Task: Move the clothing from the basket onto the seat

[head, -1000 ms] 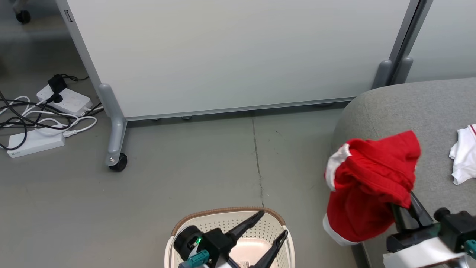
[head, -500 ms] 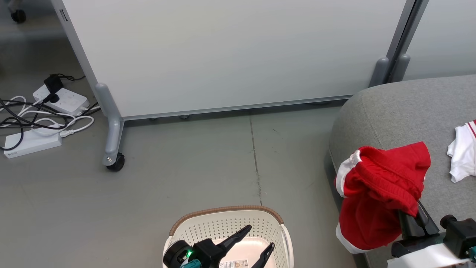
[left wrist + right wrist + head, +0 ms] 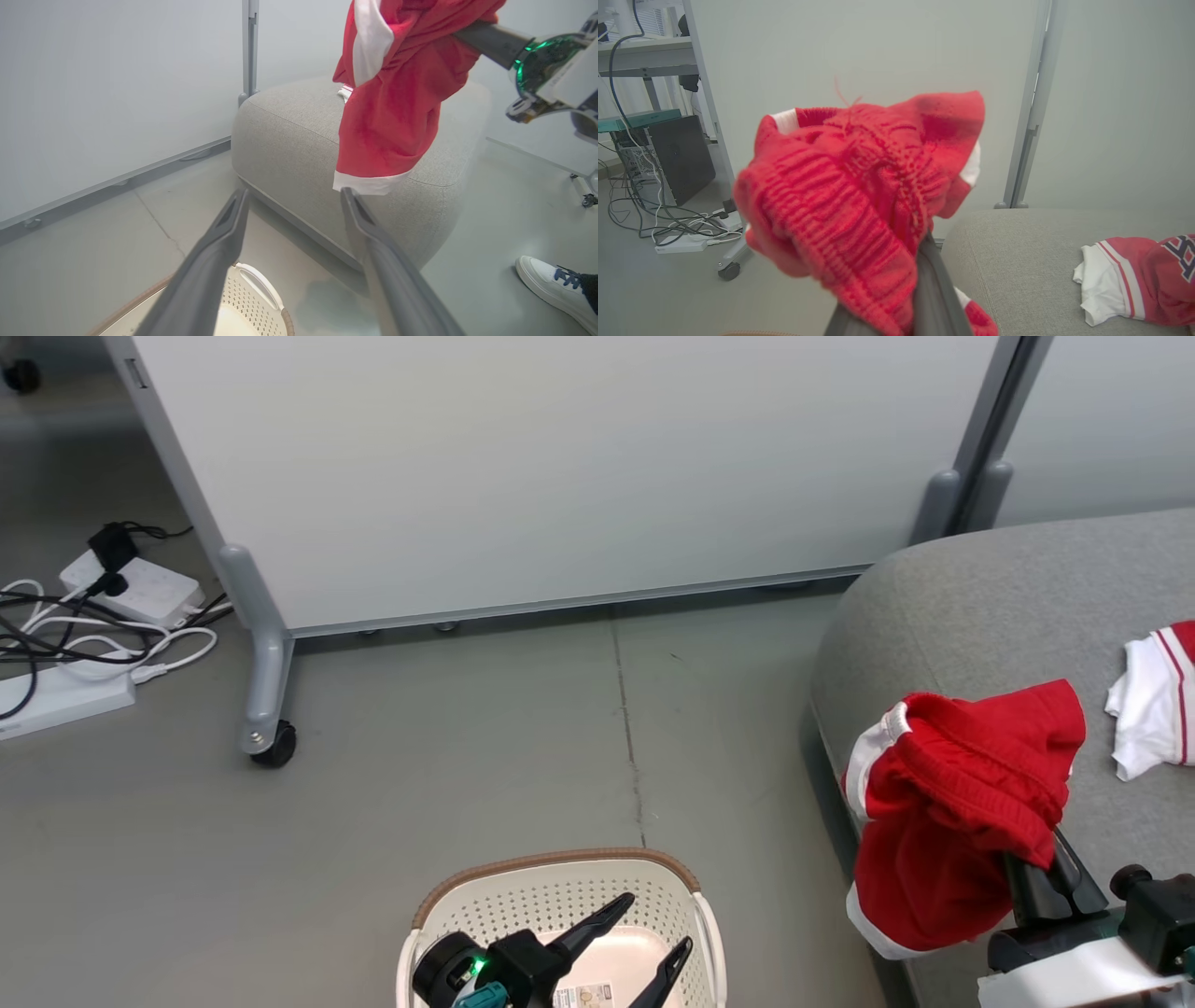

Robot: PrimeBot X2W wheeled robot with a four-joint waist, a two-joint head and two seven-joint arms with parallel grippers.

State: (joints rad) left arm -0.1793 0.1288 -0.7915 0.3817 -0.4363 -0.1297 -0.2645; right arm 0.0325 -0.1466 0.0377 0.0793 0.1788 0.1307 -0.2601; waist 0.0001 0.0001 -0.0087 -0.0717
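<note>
Your right gripper (image 3: 1038,855) clenches red clothing (image 3: 943,803) over the seat's (image 3: 980,607) edge.
Your left gripper (image 3: 656,921) hangs released above the basket (image 3: 551,863), beside the seat.

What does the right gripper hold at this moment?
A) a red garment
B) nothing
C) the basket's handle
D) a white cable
A: the fingers of the right gripper are shut on the red garment, which hangs at the edge of the grey sofa.

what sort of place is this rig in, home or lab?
Probably a lab or office test bay, not a home: wheeled partition panels, power strips on a bare floor, a computer tower. The sofa looks staged.
</note>
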